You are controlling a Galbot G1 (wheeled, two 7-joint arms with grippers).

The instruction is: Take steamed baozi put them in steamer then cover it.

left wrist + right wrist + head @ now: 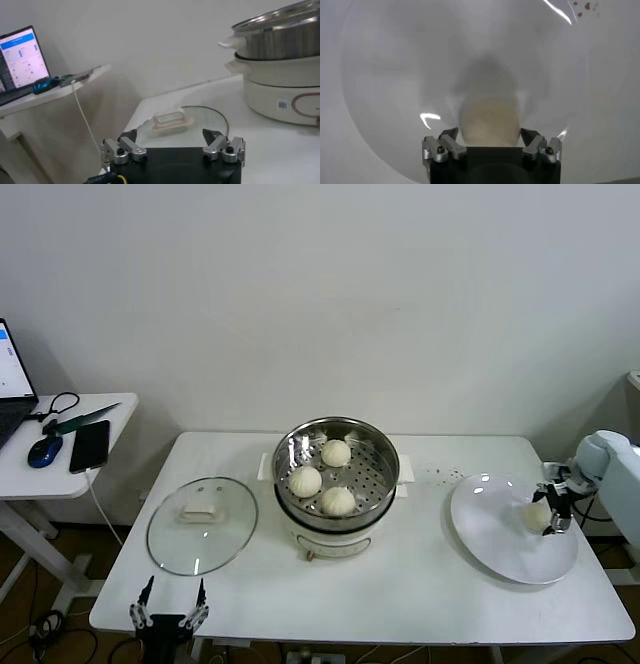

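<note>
Three steamed baozi (336, 452) lie on the perforated tray inside the open steel steamer (385, 474) at the table's middle. A fourth baozi (537, 516) rests on the white plate (495, 534) at the right; my right gripper (555, 509) straddles it, jaws open, fingertips (451, 136) beside the bun (490, 120) with a thin gap each side. The glass cover (202, 524) lies flat on the table left of the steamer. My left gripper (168, 604) hangs open at the front left edge, facing the cover's white handle (172, 121) and the steamer (280, 45) beyond.
A side table (110, 419) at the far left carries a phone (89, 446), a mouse (44, 451) and a laptop. A white cable (82, 117) hangs from it near the main table's left edge. Small dark specks (440, 474) lie between steamer and plate.
</note>
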